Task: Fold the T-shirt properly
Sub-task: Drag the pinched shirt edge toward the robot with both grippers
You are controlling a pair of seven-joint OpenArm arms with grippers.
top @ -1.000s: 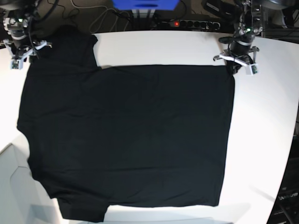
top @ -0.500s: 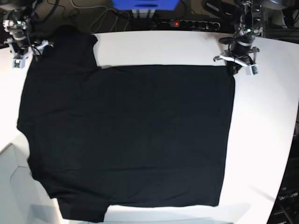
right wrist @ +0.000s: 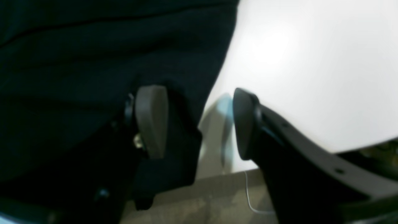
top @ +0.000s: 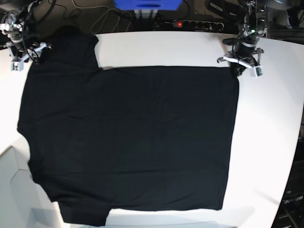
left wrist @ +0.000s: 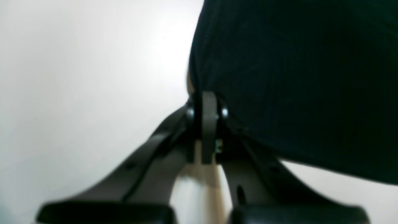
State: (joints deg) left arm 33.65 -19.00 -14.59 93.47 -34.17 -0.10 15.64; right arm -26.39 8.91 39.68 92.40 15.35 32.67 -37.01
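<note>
The black T-shirt (top: 128, 137) lies spread flat on the white table (top: 270, 142), with one sleeve at the far left and one at the near left. My left gripper (top: 237, 66) is at the shirt's far right corner. In the left wrist view that gripper (left wrist: 206, 124) is shut on the T-shirt (left wrist: 295, 77) at its edge. My right gripper (top: 27, 50) hovers by the far left sleeve. In the right wrist view it (right wrist: 199, 124) is open, one of its fingers (right wrist: 152, 121) over the T-shirt (right wrist: 93, 62), the other over bare table.
A power strip (top: 192, 23) with a red light, cables and a blue object (top: 147, 4) sit behind the table's far edge. The table's left edge (top: 9, 152) cuts in near the shirt's left side. Dark equipment stands at the right.
My right gripper has opened further and come down a little over the far left sleeve. The left gripper has stayed shut at its corner.
</note>
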